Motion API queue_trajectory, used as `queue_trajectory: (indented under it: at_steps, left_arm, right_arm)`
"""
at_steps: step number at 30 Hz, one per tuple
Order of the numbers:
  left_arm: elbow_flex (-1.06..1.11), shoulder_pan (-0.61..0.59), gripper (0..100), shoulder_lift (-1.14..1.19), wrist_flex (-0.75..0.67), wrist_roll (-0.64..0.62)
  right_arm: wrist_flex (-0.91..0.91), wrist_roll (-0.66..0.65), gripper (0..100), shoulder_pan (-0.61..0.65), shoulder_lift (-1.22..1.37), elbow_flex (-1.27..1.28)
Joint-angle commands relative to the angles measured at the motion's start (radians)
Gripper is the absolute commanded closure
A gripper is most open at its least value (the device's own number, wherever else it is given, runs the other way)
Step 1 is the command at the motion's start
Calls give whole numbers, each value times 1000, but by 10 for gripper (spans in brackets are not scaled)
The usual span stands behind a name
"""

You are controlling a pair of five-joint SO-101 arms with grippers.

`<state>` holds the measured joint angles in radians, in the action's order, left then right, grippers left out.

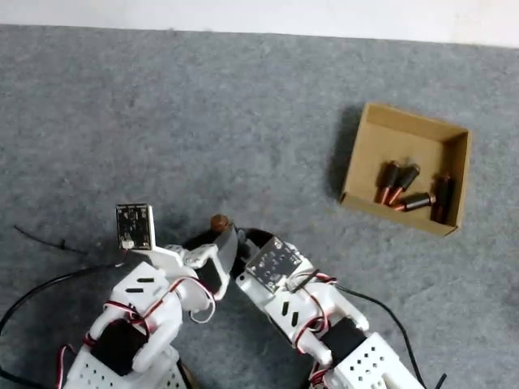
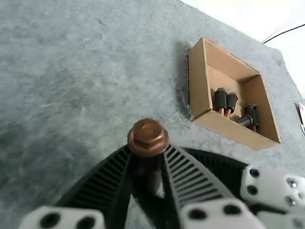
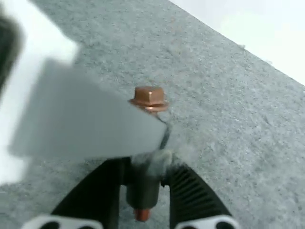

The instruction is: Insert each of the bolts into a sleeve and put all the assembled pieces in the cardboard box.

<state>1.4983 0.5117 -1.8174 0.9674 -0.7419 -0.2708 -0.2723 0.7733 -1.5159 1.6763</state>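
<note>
Left wrist view, left gripper (image 2: 147,153): its two black ribbed fingers (image 2: 112,179) are loosening around a dark sleeve (image 2: 147,174), just under the head of the bolt (image 2: 147,137).
Bolt: its copper hexagonal head is sticking out past the fingertips, pointing away from the arm.
Right gripper (image 3: 145,168): it is squeezing narrow around the sleeve (image 3: 143,188). A copper tip is poking out of the sleeve's near end. The bolt (image 3: 149,98) is showing its head at the far end, partly behind a blurred pale part of the other arm.
Arms, high view: the left arm (image 1: 142,312) and the right arm (image 1: 324,320) are rising from the near edge of the table and meeting tip to tip. The bolt (image 1: 219,220) is showing its head just beyond the meeting point.
Cables (image 1: 49,284): black leads are trailing over the cloth beside the arm bases.
Mat (image 1: 203,121): a grey felt-like cloth is covering the table.
Cardboard box (image 1: 389,134): it is sitting open on the mat, well apart from both grippers, farther back and toward the right arm's side.
Assembled pieces (image 1: 415,202): four dark sleeves with copper bolt ends are lying inside the box. Two are side by side, one is lying across below them, and one is resting along the wall farthest from the arms' meeting point.
Far edge: a pale strip (image 1: 324,16) is running beyond the mat.
</note>
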Motion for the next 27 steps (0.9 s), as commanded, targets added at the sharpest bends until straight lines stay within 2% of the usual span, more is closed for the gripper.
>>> queue_trajectory:
  at_steps: [1, 4, 6, 10, 13, 19, 21, 24, 27]
  left_arm:
    - [35, 39, 701, 7, 77, -3]
    - [79, 21, 579, 7, 72, -69]
    - [54, -45, 534, 7, 55, -144]
    - [-70, -371, 526, 7, -49, -379]
    - [-59, -564, 526, 10, -107, -425]
    - [82, -610, 527, 8, -241, -422]
    - [97, -610, 565, 8, -262, -422]
    - [99, -630, 680, 8, -264, -420]
    - [101, -690, 812, 8, -267, -420]
  right_arm:
    - [10, -8, 993, -21, -13, 111]
    - [10, -8, 993, -39, -13, 111]
    - [10, -8, 993, -68, -15, 111]
    - [16, -8, 993, -139, -16, 111]
    - [18, -8, 993, -205, -18, 108]
    - [18, -3, 993, -361, -18, 105]
    - [18, -3, 993, -446, -18, 104]
    - [97, 8, 993, -619, -12, 47]
    - [170, 110, 993, -756, -8, -2]
